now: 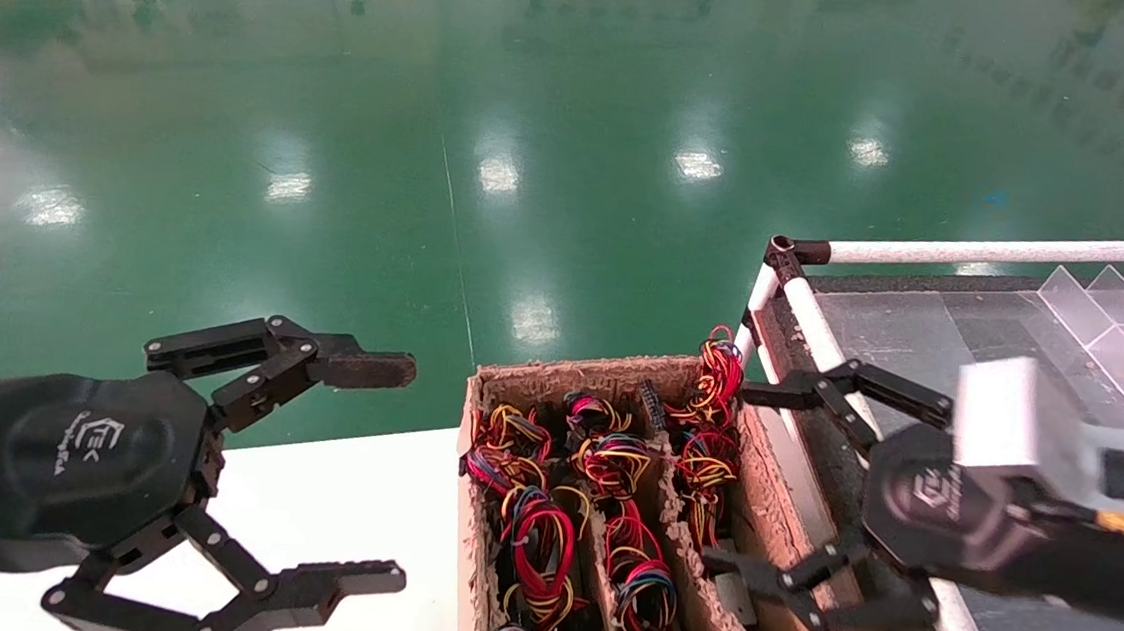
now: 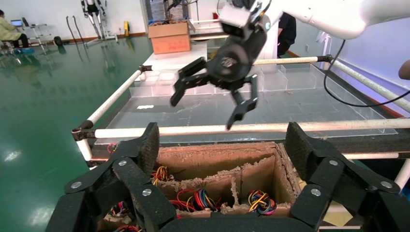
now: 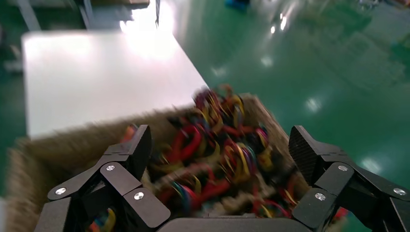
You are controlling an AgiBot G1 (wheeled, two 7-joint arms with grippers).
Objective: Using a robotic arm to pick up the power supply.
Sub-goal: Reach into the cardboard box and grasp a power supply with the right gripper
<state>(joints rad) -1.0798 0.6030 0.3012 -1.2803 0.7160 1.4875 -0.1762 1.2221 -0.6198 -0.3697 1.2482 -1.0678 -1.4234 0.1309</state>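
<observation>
Nearest, left gripper point(image 1: 304, 466) hanging spread wide and empty over the white bench point(image 1: 345, 529). Farther right, right gripper point(image 1: 789, 484) hovering released over the cardboard box point(image 1: 777, 513), needing a centred, vertical descent between dividers. Power supply point(image 1: 731, 595) sitting in the rightmost of three compartments; several wire bundles, exact count unclear.
</observation>
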